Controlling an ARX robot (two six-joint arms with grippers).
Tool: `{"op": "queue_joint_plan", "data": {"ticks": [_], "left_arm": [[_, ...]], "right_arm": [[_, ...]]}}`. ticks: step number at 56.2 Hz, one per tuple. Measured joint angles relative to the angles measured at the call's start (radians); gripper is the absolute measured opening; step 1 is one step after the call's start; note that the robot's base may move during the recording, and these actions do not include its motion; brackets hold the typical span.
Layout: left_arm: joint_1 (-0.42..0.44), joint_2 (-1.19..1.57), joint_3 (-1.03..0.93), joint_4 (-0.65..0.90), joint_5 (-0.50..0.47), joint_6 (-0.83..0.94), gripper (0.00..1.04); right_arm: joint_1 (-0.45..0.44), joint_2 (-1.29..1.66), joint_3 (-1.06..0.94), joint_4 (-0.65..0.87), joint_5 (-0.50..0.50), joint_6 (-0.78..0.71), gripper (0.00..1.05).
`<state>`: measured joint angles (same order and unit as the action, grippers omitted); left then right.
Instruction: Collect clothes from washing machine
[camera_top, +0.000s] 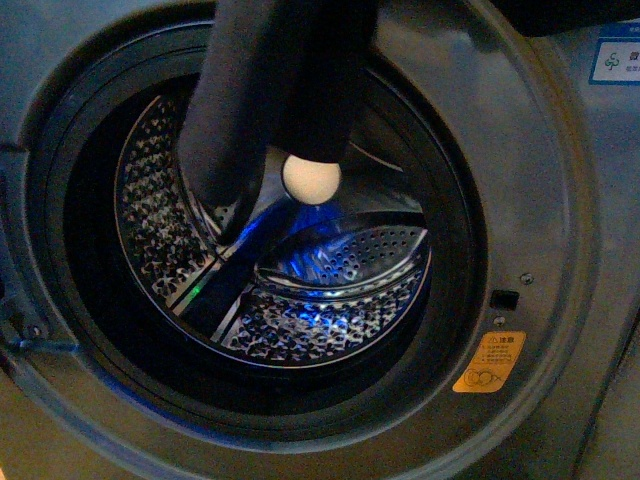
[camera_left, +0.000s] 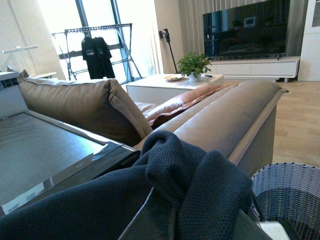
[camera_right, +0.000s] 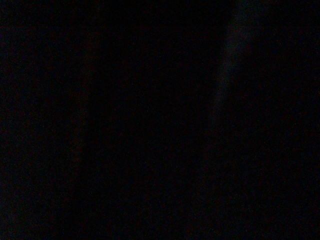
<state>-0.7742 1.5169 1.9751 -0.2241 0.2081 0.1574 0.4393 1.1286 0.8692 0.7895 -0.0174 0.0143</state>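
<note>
The washing machine (camera_top: 560, 200) fills the front view with its porthole open and its perforated steel drum (camera_top: 330, 300) lit blue. A dark charcoal sleeve-like shape (camera_top: 270, 90) hangs from the top into the drum mouth, with a white ball (camera_top: 312, 178) at the drum's centre behind it. It is my right arm reaching into the drum. In the left wrist view my left gripper (camera_left: 192, 217) is shut on the clothes (camera_left: 200, 175), a navy knit garment bunched over the fingers and hiding most of them. The right wrist view is dark.
An orange warning sticker (camera_top: 489, 362) is on the machine's front. The left wrist view shows the machine's black top (camera_left: 40, 150), a brown sofa (camera_left: 220, 115) behind it, and a grey woven basket (camera_left: 290, 192) close beside the gripper. A low white table and a TV stand farther back.
</note>
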Motion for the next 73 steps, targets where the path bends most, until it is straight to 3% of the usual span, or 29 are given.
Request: {"op": "queue_joint_plan", "data": {"ticks": [17,23,36,44,51,63,73], "left_arm": [[0.0,0.0,0.0,0.0,0.0,0.0,0.07],[0.0,0.0,0.0,0.0,0.0,0.0,0.07],[-0.001,0.0,0.007,0.0,0.007,0.0,0.53],[-0.001,0.0,0.008,0.0,0.008,0.0,0.83],[-0.001,0.0,0.008,0.0,0.008,0.0,0.99],[-0.001,0.0,0.008,0.0,0.008,-0.001,0.98],[-0.001,0.0,0.008,0.0,0.008,-0.001,0.98]], "right_arm": [[0.039,0.012,0.001,0.027,0.033,-0.028,0.97],[0.04,0.024,0.001,0.053,0.083,-0.029,0.83],[-0.007,0.023,-0.005,0.114,0.103,-0.014,0.39],[-0.101,0.009,-0.004,0.146,0.106,0.021,0.12],[-0.174,-0.016,-0.004,0.162,0.098,0.043,0.08],[-0.348,-0.079,0.0,0.194,0.046,0.091,0.08],[-0.554,-0.135,0.0,0.199,-0.051,0.168,0.08]]}}
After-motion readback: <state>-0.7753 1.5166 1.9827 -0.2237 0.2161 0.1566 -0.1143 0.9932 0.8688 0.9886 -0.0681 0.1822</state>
